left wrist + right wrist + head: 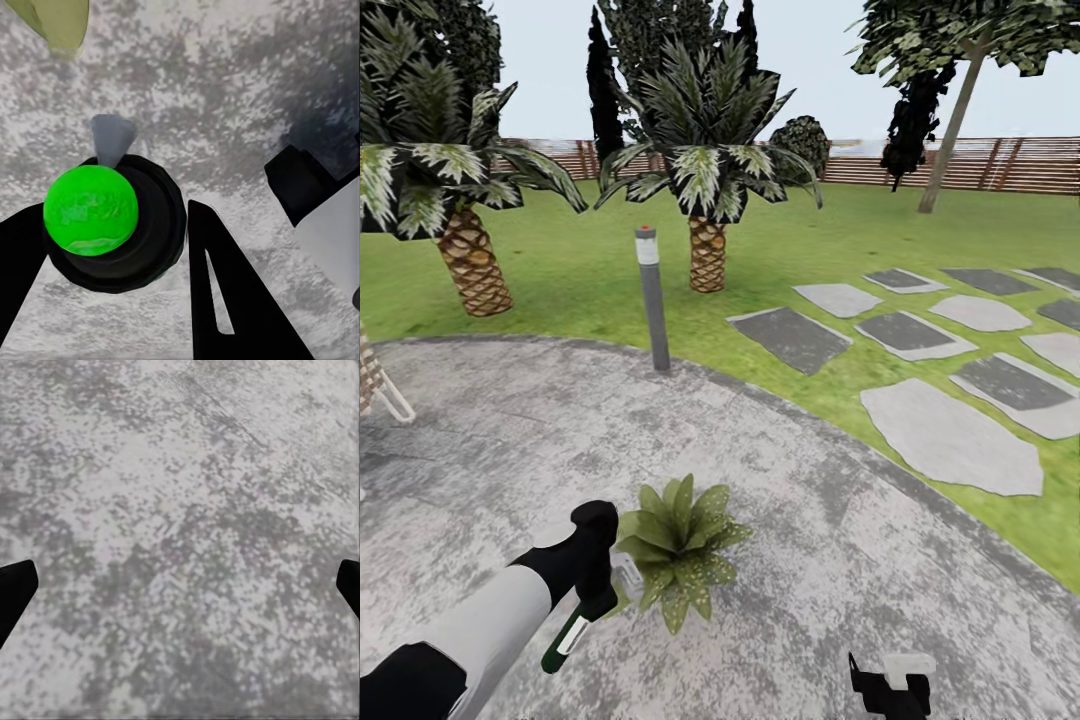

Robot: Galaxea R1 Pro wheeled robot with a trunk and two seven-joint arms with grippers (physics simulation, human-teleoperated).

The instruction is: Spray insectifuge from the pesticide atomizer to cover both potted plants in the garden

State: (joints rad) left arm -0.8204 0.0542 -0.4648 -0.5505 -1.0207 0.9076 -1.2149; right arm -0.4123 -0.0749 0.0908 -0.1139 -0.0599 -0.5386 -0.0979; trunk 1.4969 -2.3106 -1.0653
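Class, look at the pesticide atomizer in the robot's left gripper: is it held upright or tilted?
Tilted. In the head view the pesticide atomizer slants between the left gripper's fingers, its upper end toward the potted plant, its base lower, toward the robot.

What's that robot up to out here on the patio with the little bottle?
The robot's left gripper holds the pesticide atomizer, a slim dark green bottle with a white band, right beside a potted plant on the grey patio. The left wrist view looks down on the bottle's bright green top between the dark fingers. The right gripper hangs open over bare paving, holding nothing. A grey bollard lamp stands at the patio's edge.
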